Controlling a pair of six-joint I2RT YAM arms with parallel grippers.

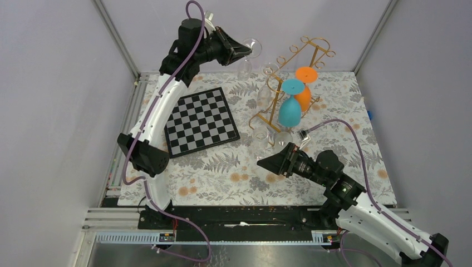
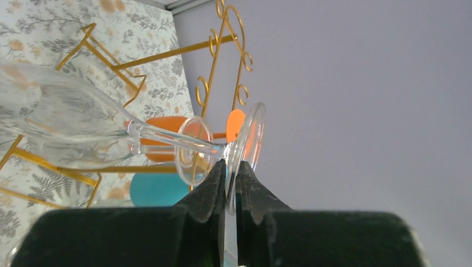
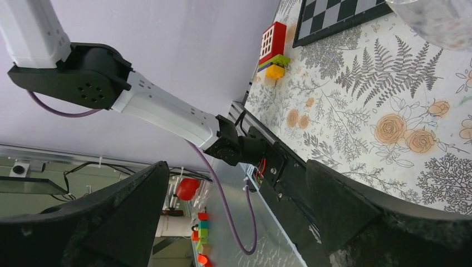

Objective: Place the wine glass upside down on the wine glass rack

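The right gripper (image 1: 266, 161) hangs low over the floral tablecloth (image 1: 222, 172) toward the near side, its fingers spread wide with nothing between them. In its wrist view the two dark fingers (image 3: 128, 206) frame the table's near edge and the other arm's base. Left of it and a little farther back, the chessboard (image 1: 201, 121) lies flat on the cloth, turned at an angle.

Beyond the right gripper stands the wine glass rack (image 1: 311, 50), its gold wire rails running away toward the back wall. A blue glass (image 1: 290, 111) and an orange glass (image 1: 303, 94) hang bowl-down from the rails, feet on top. Some clear glasses show at the rack's left side, too faint to count.

Farthest back, the left gripper (image 1: 245, 51) is raised above the table just left of the rack's top loops. Its fingertips are pinched together on the edge of the foot of the clear wine glass (image 2: 172, 142), which hangs bowl-down from the fingers, not on the rails.
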